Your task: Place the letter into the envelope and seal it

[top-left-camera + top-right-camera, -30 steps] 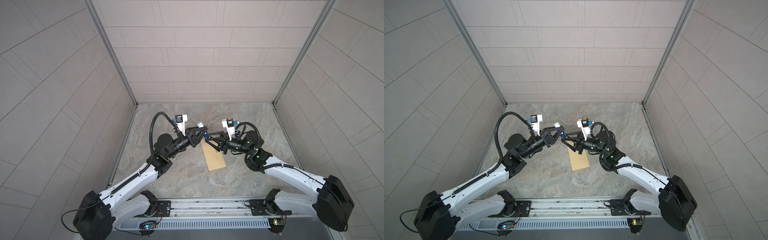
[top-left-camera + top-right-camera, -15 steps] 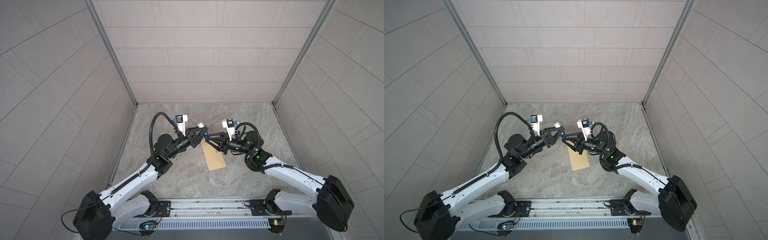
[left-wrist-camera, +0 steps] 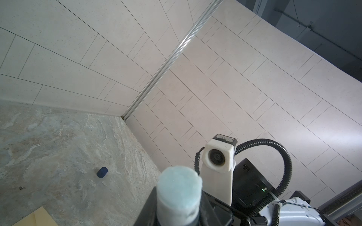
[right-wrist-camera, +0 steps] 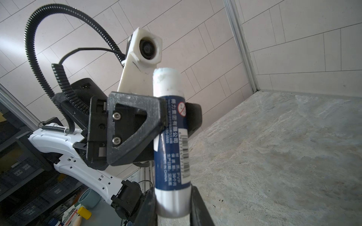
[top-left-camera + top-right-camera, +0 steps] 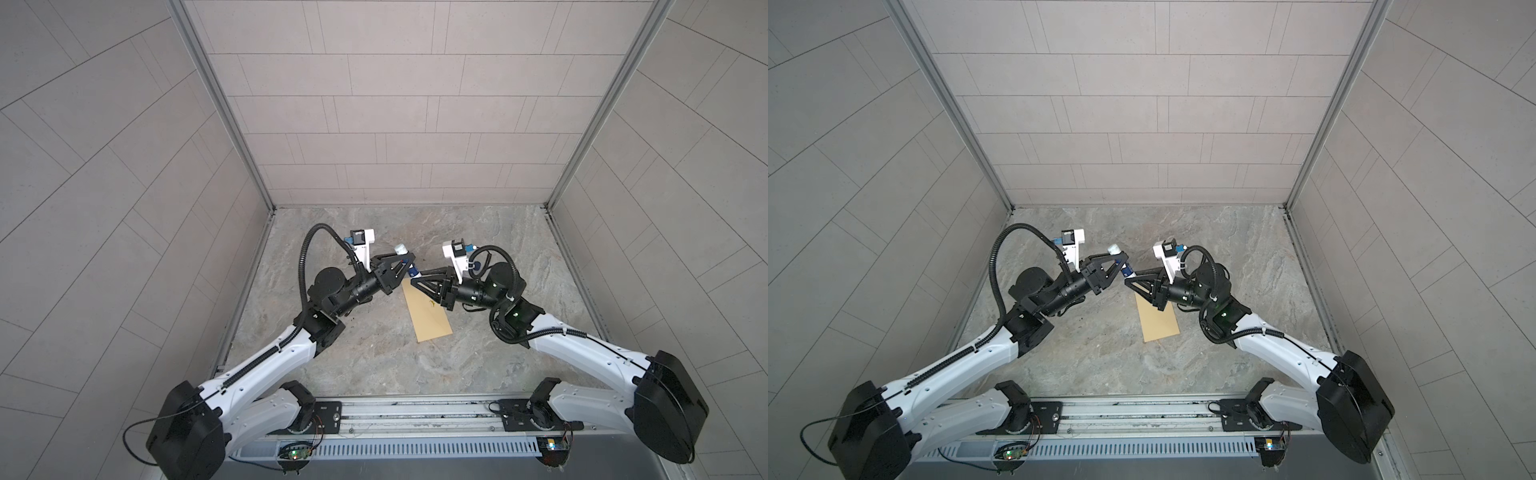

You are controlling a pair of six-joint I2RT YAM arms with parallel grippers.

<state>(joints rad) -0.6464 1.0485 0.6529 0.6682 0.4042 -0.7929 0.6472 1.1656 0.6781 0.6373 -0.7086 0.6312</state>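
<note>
The yellow-tan envelope (image 5: 430, 316) (image 5: 1158, 322) lies flat on the stone table, its far end under my right gripper; one corner of the envelope (image 3: 37, 218) shows in the left wrist view. The letter is out of view. Above the envelope's far end, a blue-labelled glue stick (image 5: 406, 259) (image 4: 172, 146) with its pale tip bare (image 3: 179, 187) is held between both arms. My left gripper (image 5: 405, 266) (image 3: 179, 211) is shut on its middle. My right gripper (image 5: 415, 277) (image 4: 173, 207) is shut on its white base.
A small dark blue cap (image 3: 102, 172) lies on the table towards the far right corner. Tiled walls enclose the table on three sides, and the arms' mounting rail (image 5: 415, 415) runs along the near edge.
The right gripper's jaws have narrowed onto the base of the glue stick. Both arms and the envelope have stayed where they were.
</note>
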